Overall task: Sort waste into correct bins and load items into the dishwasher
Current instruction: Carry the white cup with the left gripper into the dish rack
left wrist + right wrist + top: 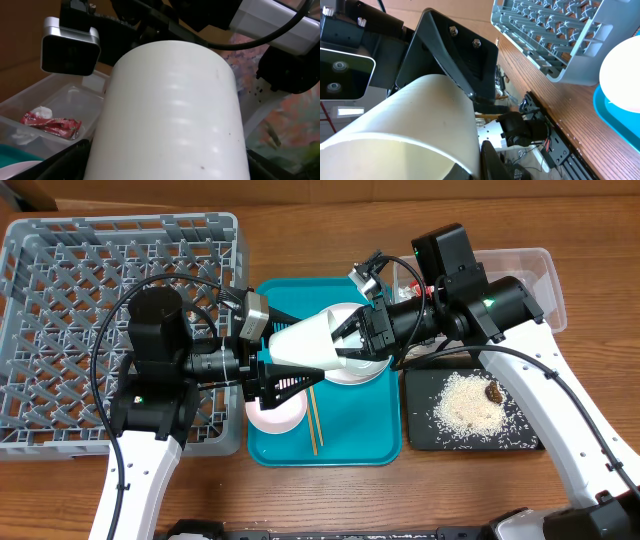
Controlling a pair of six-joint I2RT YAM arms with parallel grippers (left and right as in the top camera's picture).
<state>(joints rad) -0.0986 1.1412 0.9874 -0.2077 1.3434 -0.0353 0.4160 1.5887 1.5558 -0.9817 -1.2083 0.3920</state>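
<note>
A small white cup (312, 340) lies on its side in the air above the teal tray, held between both arms. My left gripper (288, 355) is shut round its base end; in the left wrist view the cup (170, 110) fills the frame between the fingers (165, 167). My right gripper (352, 338) pinches the rim, one finger inside and one outside (481, 165), on the cup (405, 125). The white plate (365, 372), pink dish (275, 415) and chopsticks (312, 420) lie on the teal tray. The red wrapper (52, 124) lies in the clear tub (535, 280). Rice (468, 408) and a brown scrap (493, 392) lie on the black tray (425, 435).
The grey dish rack (110, 300) stands at the left, holding no dishes, and shows in the right wrist view (555, 30). The teal tray (355, 440) sits in the middle, the black tray to its right, and the clear tub at the back right. Cables hang round both arms.
</note>
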